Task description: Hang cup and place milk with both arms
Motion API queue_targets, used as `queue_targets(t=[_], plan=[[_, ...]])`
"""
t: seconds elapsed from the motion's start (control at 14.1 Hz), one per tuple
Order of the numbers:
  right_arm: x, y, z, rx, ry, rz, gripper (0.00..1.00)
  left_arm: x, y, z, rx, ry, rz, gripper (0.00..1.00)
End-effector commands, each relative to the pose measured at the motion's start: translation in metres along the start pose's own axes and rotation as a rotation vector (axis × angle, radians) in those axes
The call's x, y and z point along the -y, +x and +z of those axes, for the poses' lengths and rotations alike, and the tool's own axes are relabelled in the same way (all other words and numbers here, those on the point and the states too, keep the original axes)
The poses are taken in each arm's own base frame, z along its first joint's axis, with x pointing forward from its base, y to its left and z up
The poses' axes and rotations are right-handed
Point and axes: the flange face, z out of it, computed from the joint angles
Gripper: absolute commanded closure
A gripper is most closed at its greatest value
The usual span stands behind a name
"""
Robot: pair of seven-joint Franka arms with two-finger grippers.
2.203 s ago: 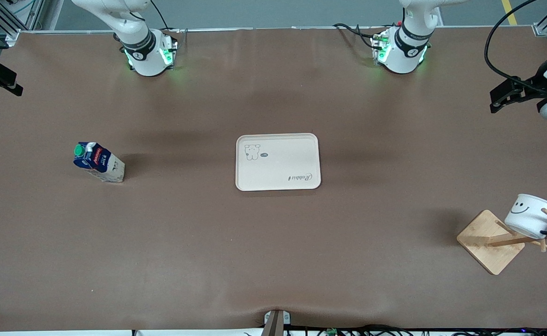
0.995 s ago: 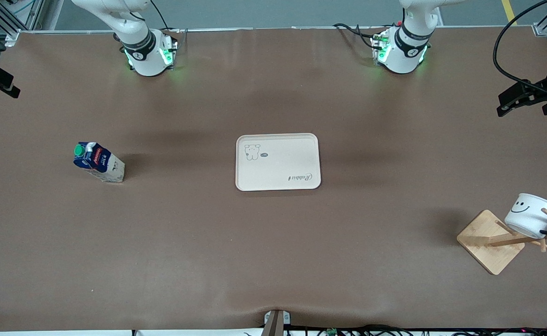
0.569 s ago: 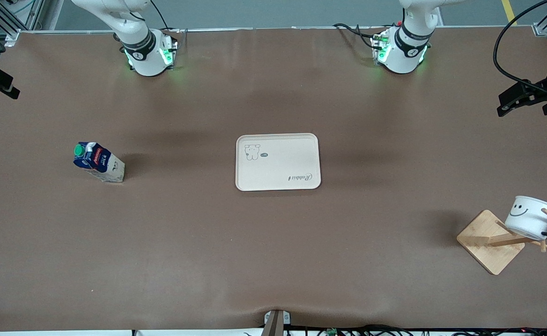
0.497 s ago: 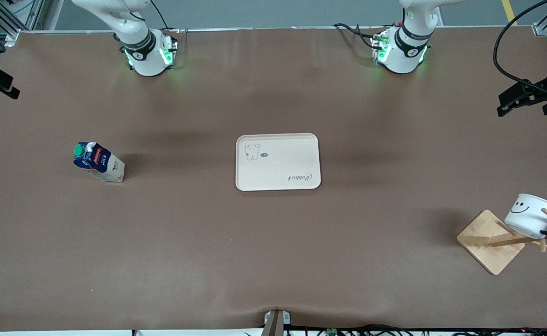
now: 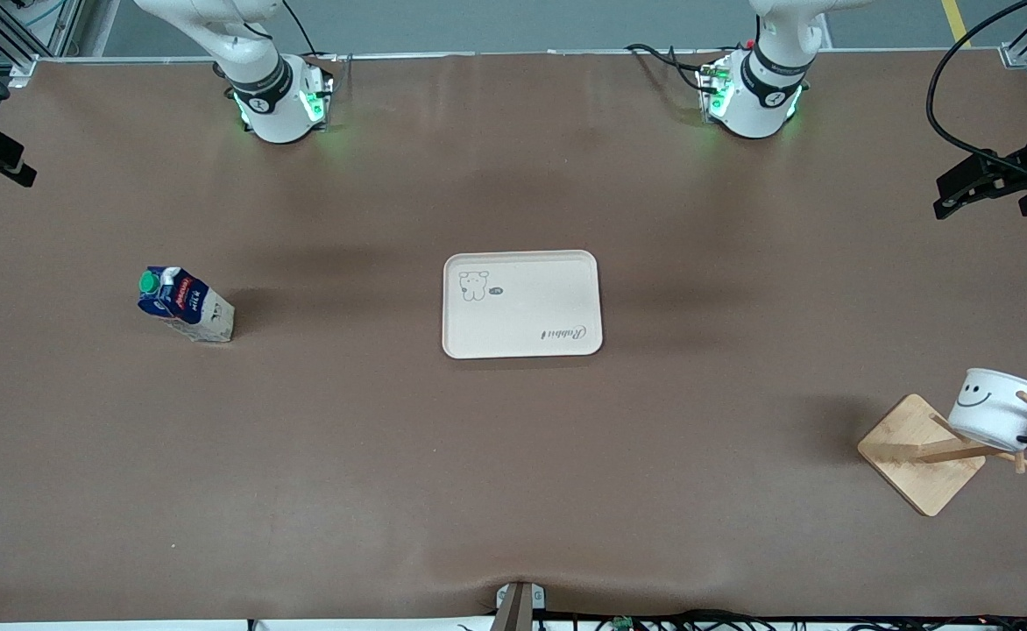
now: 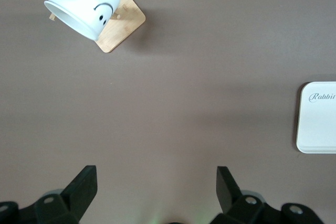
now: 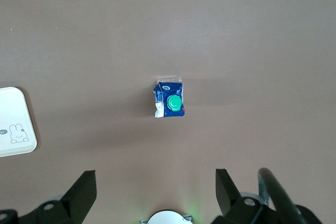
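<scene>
White cup (image 5: 995, 409) hangs by its black handle on a peg of the wooden rack (image 5: 921, 454), at the left arm's end of the counter (image 5: 513, 456), close to the front camera. The milk (image 5: 184, 305) stands upright on the counter toward the right arm's end, so its long axis points straight up; the right wrist view looks down on its green cap. The tray (image 5: 521, 304) sits between them, bare. The right pincer (image 7: 152, 195) hangs high at its own counter edge, jaws wide and holding nothing. The left pincer (image 6: 155, 192) waits at its own edge, jaws wide too. I judge the right arm nearer the milk, which must travel toward the middle to reach the tray. One cup, one milk, one tray, one rack, two arms.
</scene>
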Motion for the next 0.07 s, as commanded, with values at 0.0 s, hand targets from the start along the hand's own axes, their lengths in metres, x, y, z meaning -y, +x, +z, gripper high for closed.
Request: queue_targets(t=[0.0], plan=[[-0.0065,0.0091,0.0038,0.009,-0.015,0.028,0.00,0.0048,-0.0042,-0.0124,-0.011,-0.008,-0.012,0.00]])
